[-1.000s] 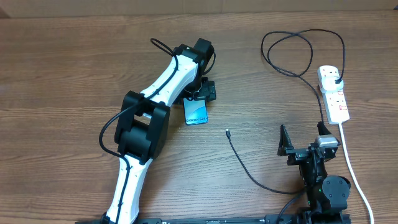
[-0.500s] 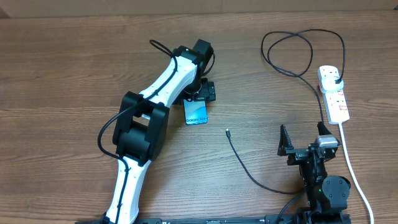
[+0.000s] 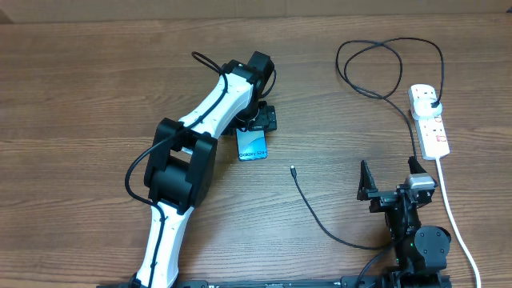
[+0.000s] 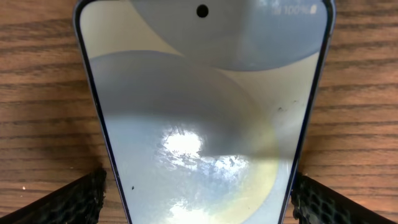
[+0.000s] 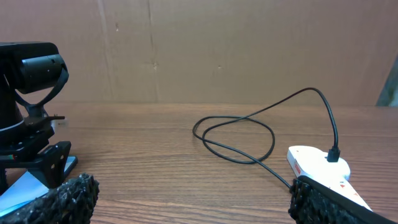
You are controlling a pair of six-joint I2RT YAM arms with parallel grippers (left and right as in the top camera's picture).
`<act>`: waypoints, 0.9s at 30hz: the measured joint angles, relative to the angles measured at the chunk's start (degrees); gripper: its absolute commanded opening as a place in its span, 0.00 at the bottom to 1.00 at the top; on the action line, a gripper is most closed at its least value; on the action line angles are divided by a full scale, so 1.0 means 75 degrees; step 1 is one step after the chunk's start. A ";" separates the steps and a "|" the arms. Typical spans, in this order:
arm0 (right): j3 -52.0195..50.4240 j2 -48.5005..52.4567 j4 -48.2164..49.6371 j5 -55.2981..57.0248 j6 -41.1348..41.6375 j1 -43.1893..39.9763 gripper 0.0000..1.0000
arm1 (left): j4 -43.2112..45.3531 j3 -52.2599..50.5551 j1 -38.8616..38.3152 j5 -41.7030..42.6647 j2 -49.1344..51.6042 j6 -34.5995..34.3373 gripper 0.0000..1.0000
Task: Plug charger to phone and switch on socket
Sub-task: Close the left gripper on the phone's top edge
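The phone (image 3: 253, 146) lies flat on the table, light blue screen up; in the left wrist view the phone (image 4: 199, 112) fills the frame. My left gripper (image 3: 259, 122) stands open over its far end, with a finger (image 4: 74, 199) low on each long side and a sliver of wood showing between finger and rim. The charger cable (image 3: 320, 220) has its small connector tip (image 3: 294, 170) free on the table right of the phone, and its black plug (image 3: 433, 102) sits in the white socket (image 3: 432, 128). My right gripper (image 3: 392, 182) is open and empty near the front edge.
The charger's slack loops (image 3: 384, 68) at the back right. The socket's thick white cord (image 3: 454, 220) runs toward the front, just right of my right arm. In the right wrist view the socket (image 5: 323, 169) lies close to the right finger.
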 measured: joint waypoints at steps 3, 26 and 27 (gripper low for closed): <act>0.0000 0.0000 -0.0006 0.0000 0.0000 0.0000 1.00 | 0.0003 -0.0003 0.0000 -0.0012 0.0000 -0.0119 0.98; 0.0000 0.0000 -0.0003 -0.0003 -0.0003 -0.0003 1.00 | -0.0029 -0.0003 0.0000 0.0090 0.0000 -0.0283 0.96; 0.0000 0.0000 0.0000 -0.0003 0.0000 0.0000 1.00 | -0.0032 -0.0003 0.0000 0.0093 0.0000 -0.0283 0.96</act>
